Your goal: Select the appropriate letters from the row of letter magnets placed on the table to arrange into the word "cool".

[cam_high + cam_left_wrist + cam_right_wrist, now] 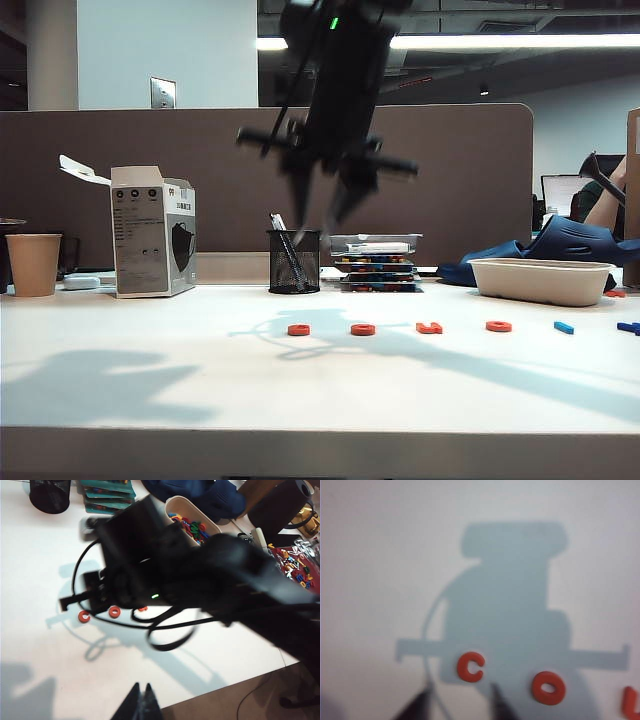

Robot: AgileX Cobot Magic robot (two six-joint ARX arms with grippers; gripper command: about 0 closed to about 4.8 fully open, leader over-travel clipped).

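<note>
White table (150,400), seen from the front. A row of small flat letter magnets lies across it: from left, an orange-red C (298,329), an orange-red O (363,329), a hook-shaped orange-red piece (429,327), a second O (498,326), a light-blue bar (564,327), and a darker blue magnet (628,326) at the picture's right edge. The right gripper (325,205) hangs blurred, well above the table, over the C-to-O stretch; its two dark fingers stand apart w/ nothing between them. In the right wrist view the fingertips (422,702) frame a gap beside the C (470,666); the C sits on the table far below, not touched, w/ the O (548,687) next along, inside the arm's shadow. The left gripper (140,705) shows only as dark tips low in its own view, prob. pressed together, though the view is poor; it's near the table's front edge, well apart from the letters. Behind the row: paper cup (33,264), mask box (152,232), mesh pen holder (294,261), stacked clear trays (376,262), cream tray (542,280).
</note>
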